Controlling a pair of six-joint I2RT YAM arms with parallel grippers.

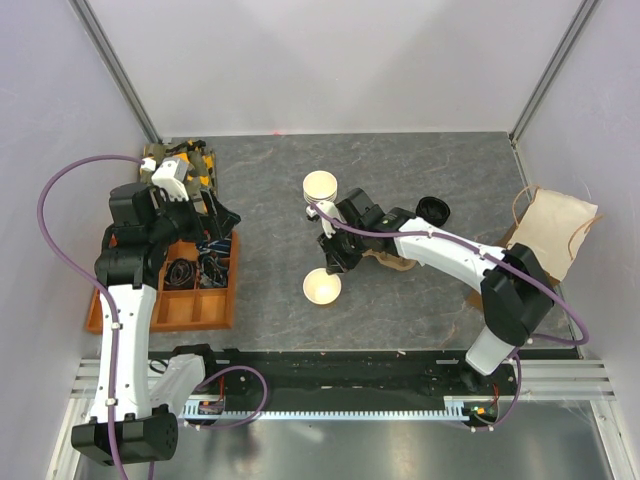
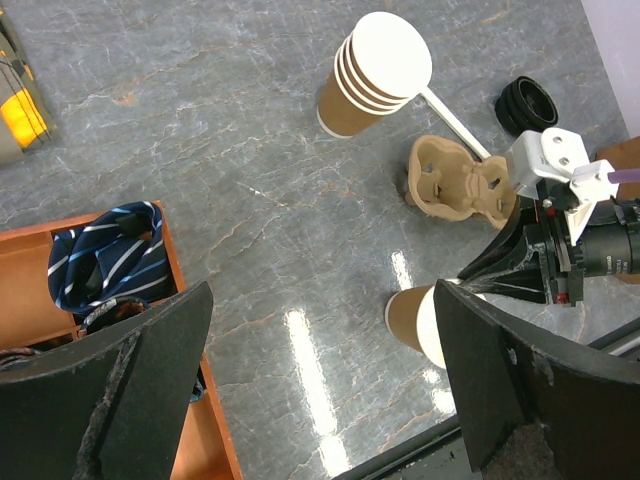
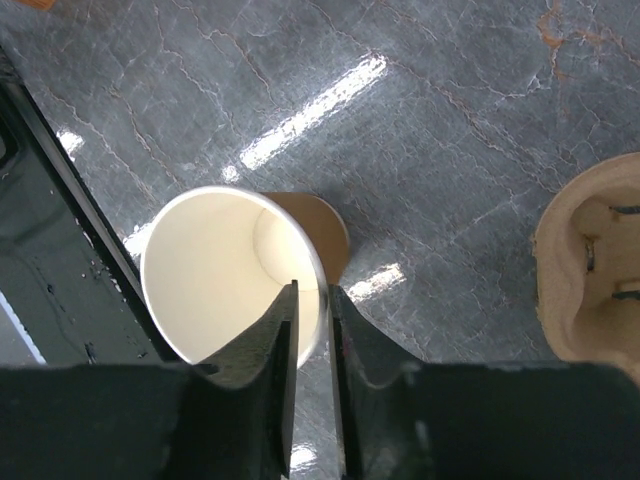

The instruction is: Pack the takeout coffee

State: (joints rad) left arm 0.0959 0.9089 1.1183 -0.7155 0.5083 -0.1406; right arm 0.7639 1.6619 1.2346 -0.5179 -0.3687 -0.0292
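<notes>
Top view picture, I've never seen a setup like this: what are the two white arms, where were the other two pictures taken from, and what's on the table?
They are robot arms bolted at the table's near edge, each with a two-finger gripper. The top picture looks down from above and behind them; the others come from a camera on each wrist. On the table are a stack of cups, a single brown paper cup, a black lid, a cup carrier, a paper bag and an orange tray. The right gripper straddles that cup's wall, one finger inside, one outside. The left gripper hangs open and empty above the tray.
</notes>
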